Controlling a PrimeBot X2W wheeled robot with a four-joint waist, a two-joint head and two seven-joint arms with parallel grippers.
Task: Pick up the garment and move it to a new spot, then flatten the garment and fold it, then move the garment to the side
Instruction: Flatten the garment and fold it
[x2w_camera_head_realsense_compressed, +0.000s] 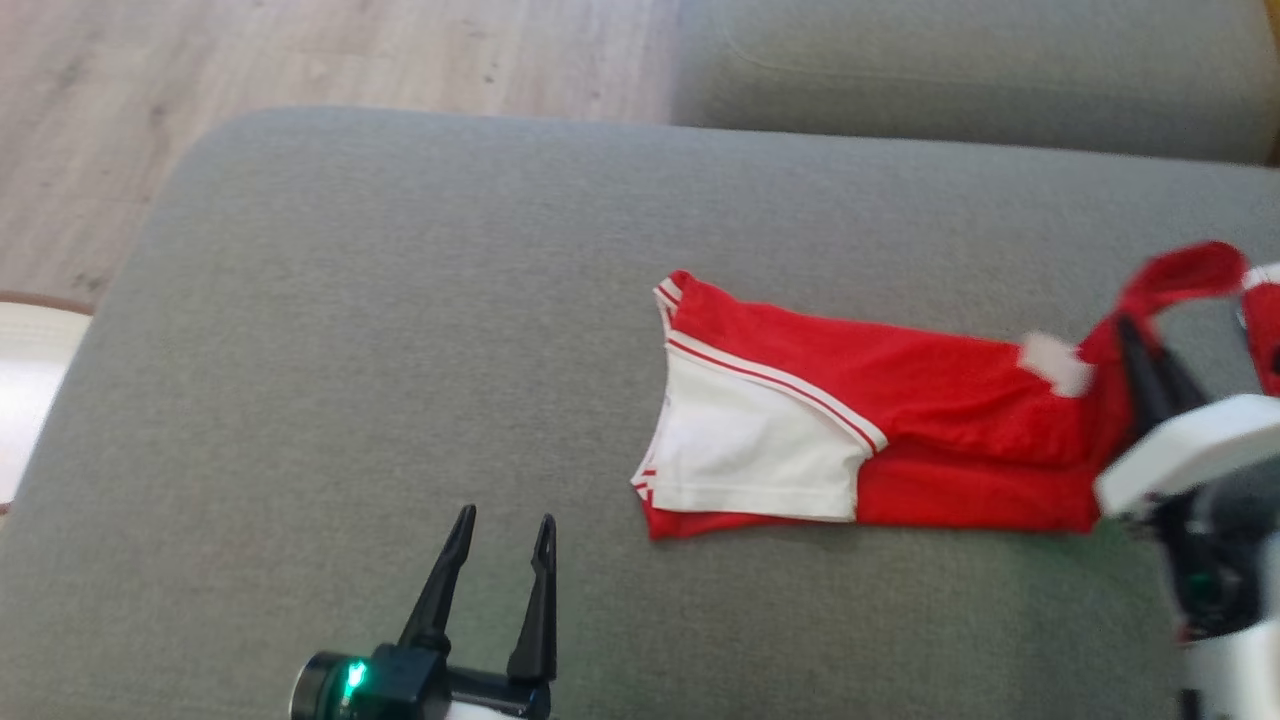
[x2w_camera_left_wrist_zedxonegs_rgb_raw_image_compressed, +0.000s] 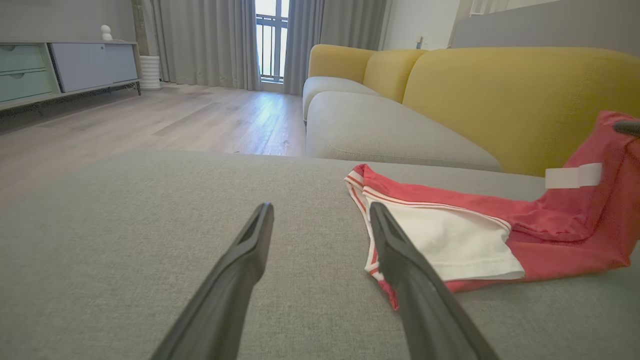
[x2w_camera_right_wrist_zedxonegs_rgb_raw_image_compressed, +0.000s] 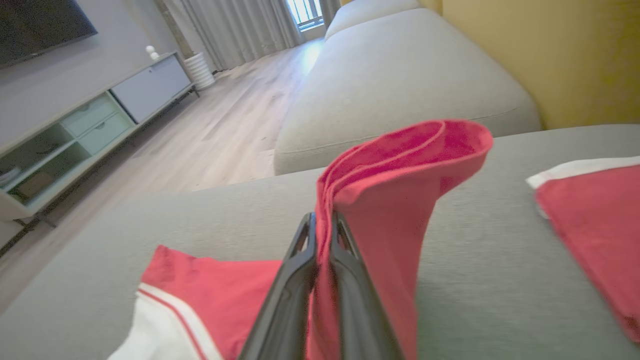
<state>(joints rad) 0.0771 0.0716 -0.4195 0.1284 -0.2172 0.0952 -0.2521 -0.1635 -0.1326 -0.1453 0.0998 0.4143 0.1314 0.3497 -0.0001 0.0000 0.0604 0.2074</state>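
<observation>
While the right gripper (x2w_camera_head_realsense_compressed: 1130, 335) clamps the garment (x2w_camera_head_realsense_compressed: 900, 400) at its lifted right edge, open cushion (x2w_camera_head_realsense_compressed: 350, 350) spreads leftward (left gripper (x2w_camera_head_realsense_compressed: 506, 517) agape).

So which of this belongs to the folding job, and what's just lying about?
Job:
- red-and-white garment, one end pinched and lifted
- right gripper, shut on it
- left gripper, open
- grey cushion under it

Lying about:
- second red cloth
- yellow sofa back
- cabinet
</observation>
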